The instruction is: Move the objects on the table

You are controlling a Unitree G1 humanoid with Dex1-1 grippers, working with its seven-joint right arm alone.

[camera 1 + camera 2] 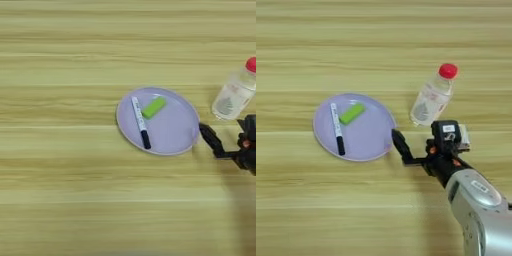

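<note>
1. The lavender plate sat mid-table.
2. On it lay the white marker, black cap toward the near side, and the lime-green block just to its right.
3. A clear bottle with a red cap lay right of the plate.
4. The right gripper reached the plate's right rim; only one black finger showed, so its opening could not be told.

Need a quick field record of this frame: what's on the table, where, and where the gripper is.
surface: wooden table
plate: lavender, round, left of centre
on plate: white marker with black cap; green block, apart from the marker
bottle: clear, red cap, right of the plate, on the table
packet: partly visible behind the right gripper
right gripper: at the plate's right rim, holding nothing visible
arm: silver forearm entering from bottom right
</note>
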